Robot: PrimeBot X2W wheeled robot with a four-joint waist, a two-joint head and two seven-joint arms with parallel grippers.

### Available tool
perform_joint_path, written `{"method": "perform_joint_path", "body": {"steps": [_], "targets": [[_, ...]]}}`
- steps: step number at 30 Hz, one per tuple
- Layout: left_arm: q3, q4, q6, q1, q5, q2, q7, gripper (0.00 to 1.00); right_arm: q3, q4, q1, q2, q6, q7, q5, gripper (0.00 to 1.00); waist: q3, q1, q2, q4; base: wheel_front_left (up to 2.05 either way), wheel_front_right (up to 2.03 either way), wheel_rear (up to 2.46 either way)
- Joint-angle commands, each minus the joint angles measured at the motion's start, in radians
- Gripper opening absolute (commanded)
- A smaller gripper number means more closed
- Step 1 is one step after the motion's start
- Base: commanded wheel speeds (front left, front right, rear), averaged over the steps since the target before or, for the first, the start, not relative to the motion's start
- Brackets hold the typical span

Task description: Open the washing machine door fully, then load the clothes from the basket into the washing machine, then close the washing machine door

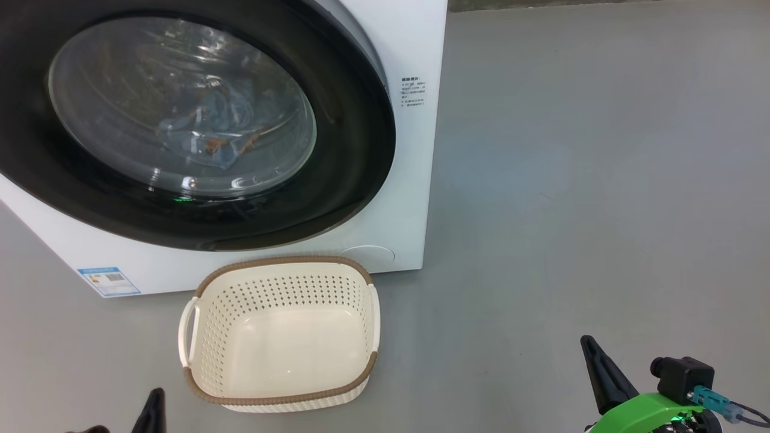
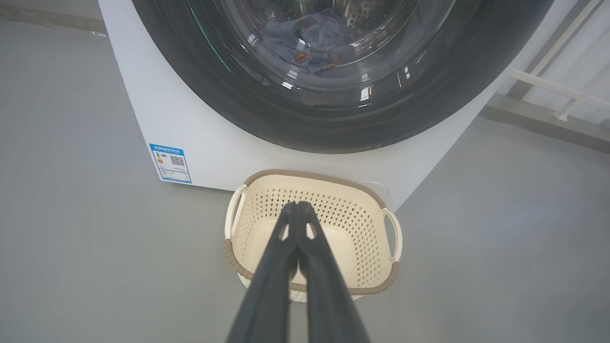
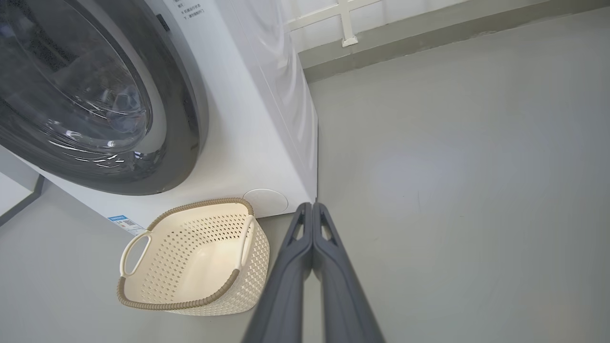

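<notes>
The door (image 1: 355, 150), upper left, looks shut, with the clothes (image 1: 210, 126) visible inside. The basket (image 1: 283, 262) below it sits empty. The left pincer (image 2: 298, 207) and right pincer (image 3: 312, 206) are both closed on nothing. Best now: confirm the door sits flush and back away without touching the basket.

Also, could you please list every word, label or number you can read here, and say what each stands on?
Nothing is sharp enough to quote.
The blue label sticker, low on the washing machine front: small print and a QR code, too small.
The dark printed block right of the washing machine door: several lines, blurred.
The basket: no text.
</notes>
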Motion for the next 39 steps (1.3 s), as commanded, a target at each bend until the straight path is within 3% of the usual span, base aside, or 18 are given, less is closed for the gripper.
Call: {"method": "perform_joint_path", "body": {"steps": [1, 6, 39], "targets": [[0.014, -0.022, 0.0, -0.017, -0.033, 0.016, 0.008, 0.0, -0.008, -0.028, -0.019, -0.004, 0.0, 0.01, 0.043, 0.0, -0.002, 0.0017, 0.0, 0.001, 0.0, 0.0, 0.0], [0.018, -0.025, 0.001, -0.023, -0.082, 0.012, 0.023, 0.0, -0.015, -0.036, -0.019, -0.001, 0.0, 0.025, 0.092, 0.0, -0.003, 0.0, 0.0, 0.004, 0.0, 0.0, 0.0], [0.052, -0.046, 0.0, -0.061, -0.404, -0.016, 0.12, 0.0, -0.061, -0.092, -0.017, 0.019, -0.001, 0.122, 0.416, 0.0, -0.022, -0.0001, 0.0, 0.024, 0.0, 0.0, 0.0]]}}
